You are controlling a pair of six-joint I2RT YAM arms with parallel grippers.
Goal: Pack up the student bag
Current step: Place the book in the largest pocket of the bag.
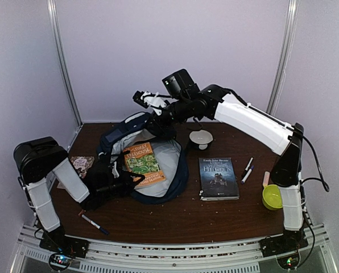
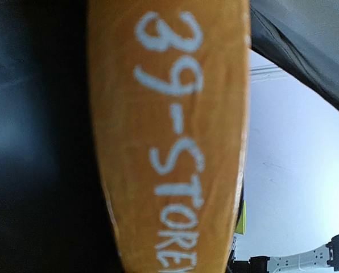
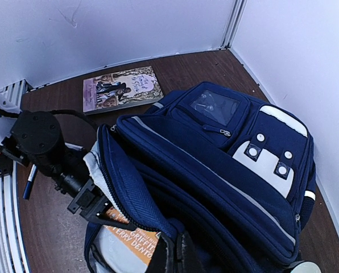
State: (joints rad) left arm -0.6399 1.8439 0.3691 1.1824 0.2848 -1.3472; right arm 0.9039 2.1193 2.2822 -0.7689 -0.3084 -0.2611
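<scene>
Left hand low at the mouth of the student bag, fingers pinching the near edge of an orange book, its lettered spine filling the left wrist view. Left arm folded, elbow raised over the left edge of the tabletop. By that edge, a purple-covered book, flat. Toward the front-left corner, a marker.

Bag left of centre, reaching toward the back edge, unzipped, grey lining showing, orange book lying in the open mouth. Right hand at the bag's far rim, fingers pressed together right at the zip edge; fabric caught or not, cannot tell. Right arm stretched from the right edge across the back.

Just right of the bag, a white bowl. Nearer the front, a dark book, with a narrow gap of bare wood between it and the bag. Then two pens, and a green cup near the right edge. Bare strip along the front edge.
</scene>
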